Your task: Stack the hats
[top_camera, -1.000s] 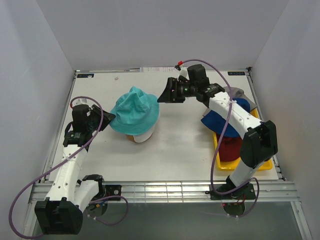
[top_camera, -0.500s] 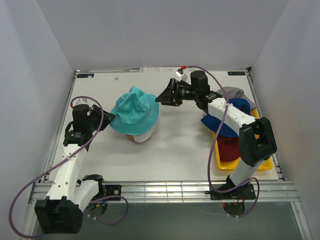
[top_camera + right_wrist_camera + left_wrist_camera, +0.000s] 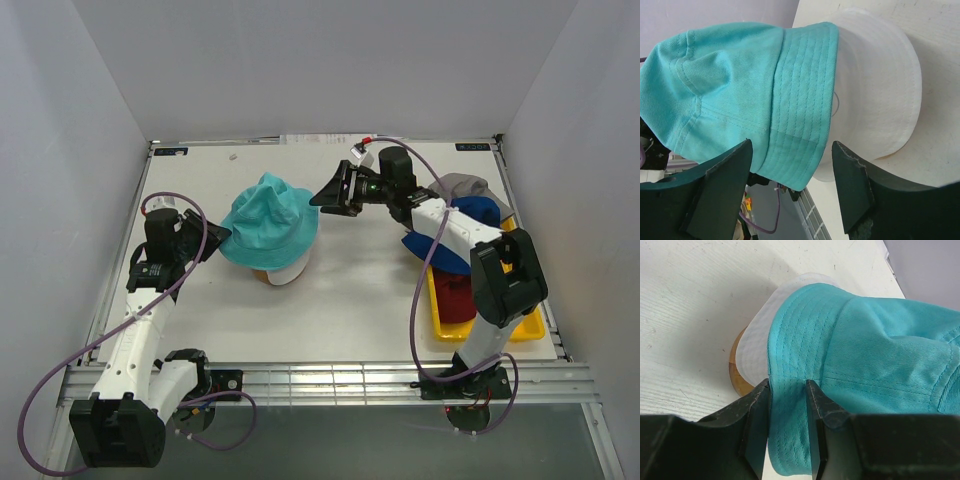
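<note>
Top external view: the teal hat (image 3: 268, 222) sits over the white hat (image 3: 288, 268) on the wooden stand (image 3: 264, 278), left of centre on the desk (image 3: 380, 300).
Remaining hats: the navy hat (image 3: 432, 250), dark red hat (image 3: 455, 295) and grey hat (image 3: 468, 185) lie heaped at the yellow tray (image 3: 535, 325) on the right, under the right arm.
What has changed: over the last second the right tool (image 3: 332, 190) has crept slightly toward the teal hat while its forearm swung in over the tray. The hats themselves have not shifted.
Left tool (image 3: 788, 390): unmoved, pinched closed on the near brim of the teal hat, with the fabric running between its fingers.
Right tool state: spread wide with the teal hat's brim between its fingers. Its wrist view faces the far brim of the teal hat.
Meaning for the task: two of five hats look stacked. The teal one sits bunched and tilted, so this reads as a straightening step, with the left side anchoring while the right lines up on the opposite brim.
Risk: pulling both brims could drag the white hat off the stand.
</note>
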You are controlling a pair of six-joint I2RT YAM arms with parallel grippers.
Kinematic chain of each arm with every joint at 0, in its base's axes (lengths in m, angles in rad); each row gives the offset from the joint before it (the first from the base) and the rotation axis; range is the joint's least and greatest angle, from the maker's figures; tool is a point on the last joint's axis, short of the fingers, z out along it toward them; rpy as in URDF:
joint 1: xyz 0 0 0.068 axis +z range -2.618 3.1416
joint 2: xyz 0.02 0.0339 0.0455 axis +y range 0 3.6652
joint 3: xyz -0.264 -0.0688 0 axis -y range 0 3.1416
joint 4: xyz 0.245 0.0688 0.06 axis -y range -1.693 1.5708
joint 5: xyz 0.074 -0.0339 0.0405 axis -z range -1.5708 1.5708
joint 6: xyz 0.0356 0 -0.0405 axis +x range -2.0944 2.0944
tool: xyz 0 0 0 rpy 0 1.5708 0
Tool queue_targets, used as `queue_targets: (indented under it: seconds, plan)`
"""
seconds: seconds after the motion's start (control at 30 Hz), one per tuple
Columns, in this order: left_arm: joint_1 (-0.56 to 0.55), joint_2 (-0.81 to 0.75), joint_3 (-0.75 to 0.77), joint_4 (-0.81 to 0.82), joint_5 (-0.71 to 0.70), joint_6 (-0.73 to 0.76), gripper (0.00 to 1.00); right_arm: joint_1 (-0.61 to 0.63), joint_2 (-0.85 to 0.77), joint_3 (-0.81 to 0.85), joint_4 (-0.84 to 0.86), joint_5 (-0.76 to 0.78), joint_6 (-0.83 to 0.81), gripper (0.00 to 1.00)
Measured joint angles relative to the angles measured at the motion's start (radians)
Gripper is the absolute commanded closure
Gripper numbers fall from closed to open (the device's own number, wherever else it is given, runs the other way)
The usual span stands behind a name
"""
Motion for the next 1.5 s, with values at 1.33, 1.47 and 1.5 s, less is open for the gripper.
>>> queue_targets:
  seconds: [1.33, 1.47, 1.5]
  plan:
    - [0.0, 0.0, -0.009, -0.001, -0.007, 0.007, 0.59, -0.002, 0.085, -0.097, 0.286, -0.047, 0.208, 0.83]
    - [0.0, 0.005, -0.021, 0.002, -0.007, 0.007, 0.59, -0.003, 0.089, -0.099, 0.286, -0.05, 0.206, 0.9]
    - [0.0, 0.006, -0.024, 0.004, -0.007, 0.007, 0.6, -0.005, 0.09, -0.099, 0.285, -0.049, 0.204, 0.91]
